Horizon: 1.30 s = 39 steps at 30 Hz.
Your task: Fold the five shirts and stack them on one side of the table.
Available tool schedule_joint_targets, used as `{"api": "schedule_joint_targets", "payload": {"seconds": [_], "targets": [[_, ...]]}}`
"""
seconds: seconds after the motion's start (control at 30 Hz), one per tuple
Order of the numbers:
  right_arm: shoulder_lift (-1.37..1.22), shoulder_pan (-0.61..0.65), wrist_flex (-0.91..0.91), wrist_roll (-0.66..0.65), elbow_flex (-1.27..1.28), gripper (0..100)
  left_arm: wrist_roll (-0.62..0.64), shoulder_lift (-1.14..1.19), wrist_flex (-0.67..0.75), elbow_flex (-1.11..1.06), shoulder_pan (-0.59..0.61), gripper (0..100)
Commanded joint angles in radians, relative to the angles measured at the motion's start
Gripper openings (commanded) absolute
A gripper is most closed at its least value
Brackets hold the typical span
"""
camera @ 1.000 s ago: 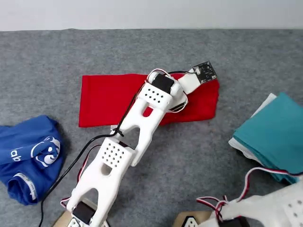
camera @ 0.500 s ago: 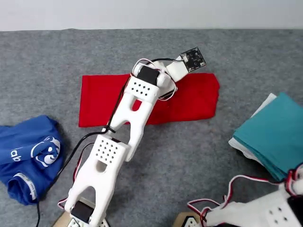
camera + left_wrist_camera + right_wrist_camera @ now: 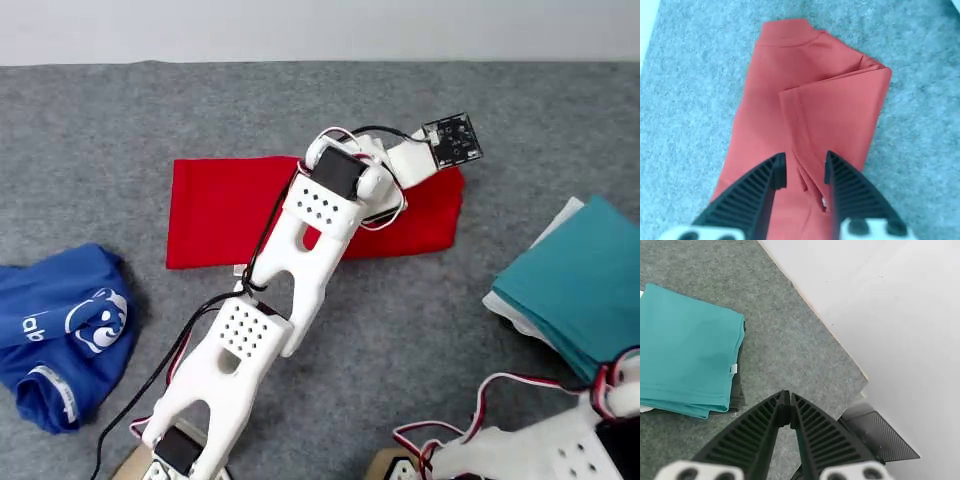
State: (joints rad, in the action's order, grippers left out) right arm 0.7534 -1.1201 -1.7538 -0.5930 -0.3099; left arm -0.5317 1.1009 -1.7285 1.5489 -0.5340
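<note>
Shirts lay in three places on the tabletop. At the near left was the blue shirt, crumpled and unfolded, well apart from the others. At the centre the red shirt lay flat as a long band, with a doubled-over flap in the left wrist view. The left arm reached across it, and the left tool hung over the cloth with its jaws apart and nothing between them. At the right, the teal shirt topped a stack whose white and dark lower layers showed at the edges. The right tool was pressed together and empty, poised near the tabletop's right rim, beside that stack.

Likely hazards, in the same order:
- **Blue shirt:** being bunched, it would probably lift as a tangle.
- **Red shirt:** a pinch catching only the upper layer of the flap would peel the fold open. A low pass could drag the cloth and bunch it against the napped surface.
- **Stack:** a carry towards it that came in too low could push the teal shirt askew. A sweep by the right arm could do likewise.

The surface was a grey, felt-like covering. A pale wall bounded the far side. Beyond the right rim lay a white expanse and a dark meshed object.
</note>
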Motion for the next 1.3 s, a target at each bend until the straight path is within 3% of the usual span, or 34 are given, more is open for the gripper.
{"api": "schedule_joint_targets", "payload": {"seconds": [0.0,0.23,0.53,0.7,0.97,1.27], "targets": [[0.007,-0.010,-0.030,-0.009,-0.002,1.0,0.000,-0.064,-0.028,-0.051,0.005,13],[0.007,-0.010,-0.030,-0.006,-0.002,1.0,-0.005,-0.054,-0.014,-0.291,0.104,13],[-0.001,-0.004,-0.028,-0.003,-0.002,1.0,-0.005,-0.054,0.157,-0.470,0.201,13],[0.005,-0.004,-0.028,-0.003,-0.002,1.0,-0.002,-0.072,0.140,-0.443,0.175,13],[0.007,-0.008,-0.035,-0.003,-0.002,1.0,0.002,-0.083,-0.026,-0.193,0.083,13],[0.007,-0.008,-0.036,-0.003,-0.002,1.0,0.109,-0.091,-0.025,-0.114,0.072,13]]}}
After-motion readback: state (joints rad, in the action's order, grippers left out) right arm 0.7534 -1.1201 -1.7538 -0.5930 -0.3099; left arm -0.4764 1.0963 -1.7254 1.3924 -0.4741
